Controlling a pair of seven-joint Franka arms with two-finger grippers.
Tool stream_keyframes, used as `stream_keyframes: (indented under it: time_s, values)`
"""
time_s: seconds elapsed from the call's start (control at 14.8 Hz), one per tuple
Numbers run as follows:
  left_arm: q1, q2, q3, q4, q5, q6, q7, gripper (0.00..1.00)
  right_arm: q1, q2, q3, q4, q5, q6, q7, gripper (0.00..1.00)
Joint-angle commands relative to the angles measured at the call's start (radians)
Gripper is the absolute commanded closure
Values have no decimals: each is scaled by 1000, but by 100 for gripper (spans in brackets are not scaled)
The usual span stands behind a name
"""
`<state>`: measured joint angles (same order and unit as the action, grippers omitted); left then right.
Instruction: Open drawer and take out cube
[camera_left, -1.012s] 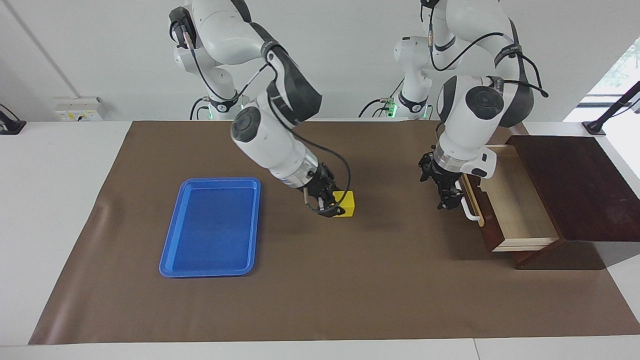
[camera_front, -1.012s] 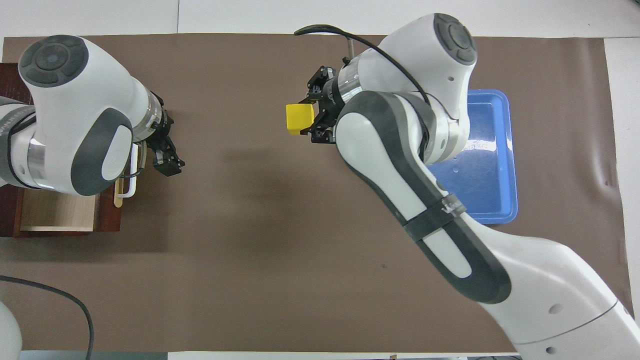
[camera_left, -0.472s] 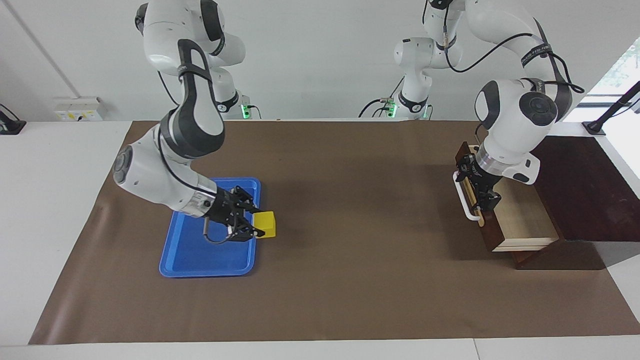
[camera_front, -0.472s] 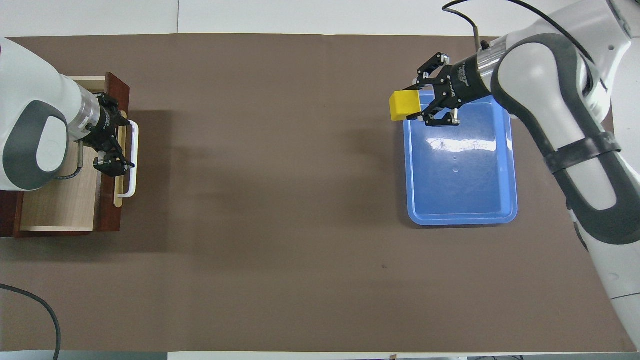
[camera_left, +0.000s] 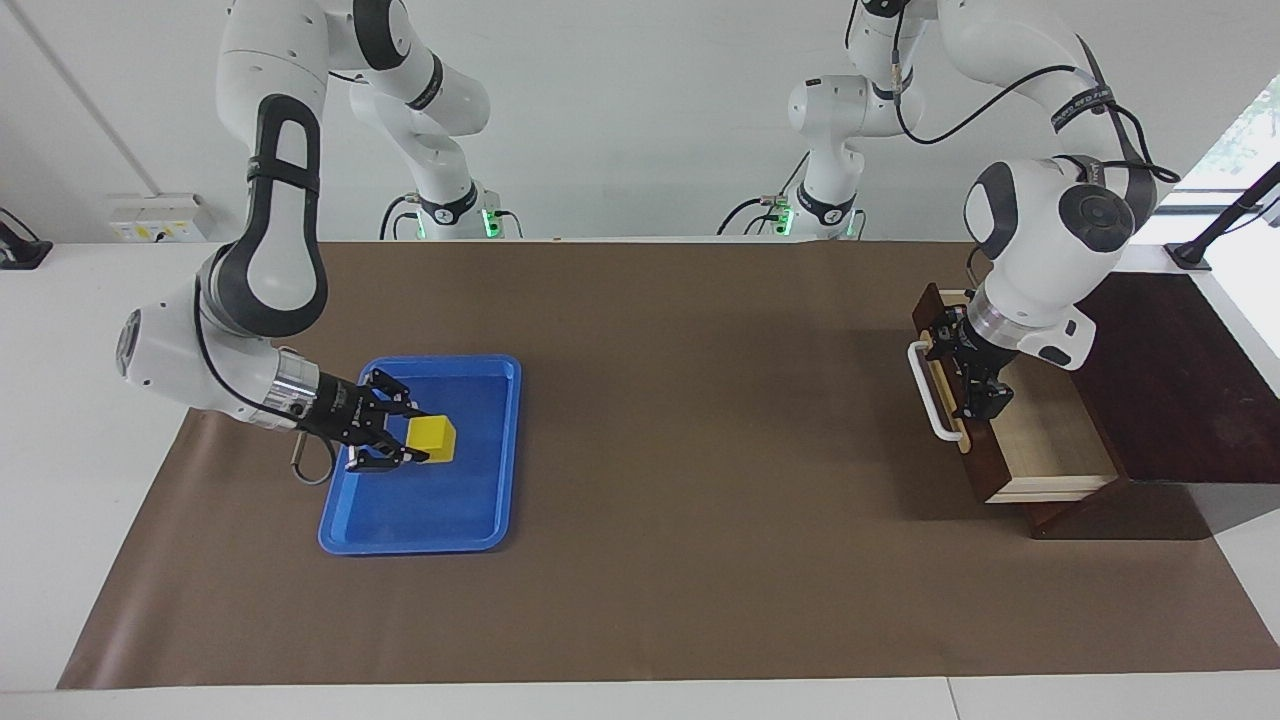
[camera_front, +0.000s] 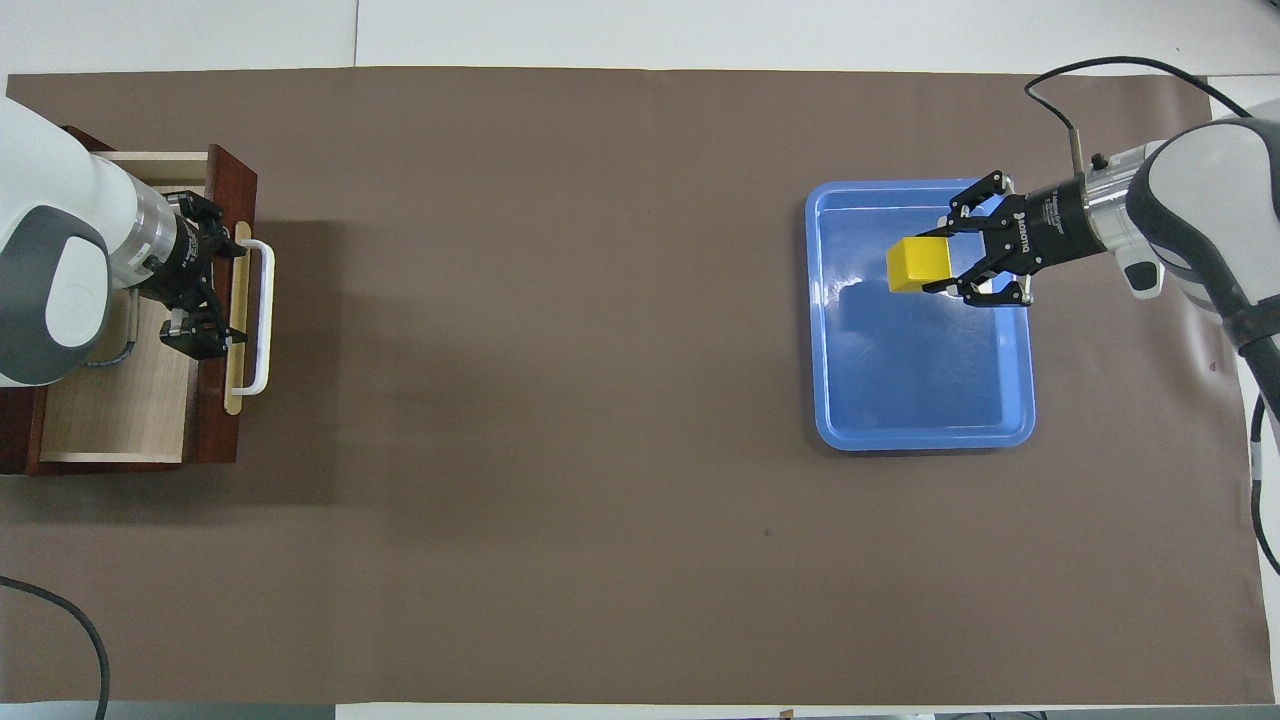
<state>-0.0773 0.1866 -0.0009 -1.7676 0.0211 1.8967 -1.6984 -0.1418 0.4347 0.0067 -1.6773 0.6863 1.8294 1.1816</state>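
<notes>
Placement step: the right gripper (camera_left: 400, 444) is clamped on the cube (camera_left: 432, 439), which hangs over the blue tray (camera_left: 345, 528), toward the right arm's end of the table. Lower the cube until its base meets the tray floor, keep it level, then part the fingers and withdraw without nudging it. The left gripper (camera_left: 972, 385) waits over the open drawer (camera_left: 1050, 450), beside its white handle (camera_left: 925, 395); its fingers are wide open.

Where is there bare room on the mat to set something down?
Widest bare patch: the mat between the tray and the drawer. The tray end is crowded by the right gripper with the cube; the left gripper crowds the drawer.
</notes>
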Motion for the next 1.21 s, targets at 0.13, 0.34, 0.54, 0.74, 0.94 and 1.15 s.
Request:
stream_keyframes:
  time_s: [0.13, 0.34, 0.54, 0.74, 0.94, 1.15]
  values:
    - [82, -26, -4, -33, 2, 33, 126, 0, -22, -66, -1, -174, 30, 92, -95, 100]
    - [126, -26, -4, -33, 3, 50, 187, 0, -22, -73, -1, -200, 30, 117, -105, 100]
    - [181, -27, -5, -35, 3, 55, 256, 0, -22, -82, -1, -238, 30, 152, -129, 100]
    - [234, -29, -5, -43, 3, 74, 292, 0, -22, -94, -1, -275, 32, 180, -161, 100]
    - [255, -30, -5, -44, 3, 78, 333, 0, -22, -100, 1, -301, 33, 194, -204, 100]
    - [248, -27, -7, -35, 3, 68, 332, 0, -22, -105, 1, -314, 35, 195, -218, 100]
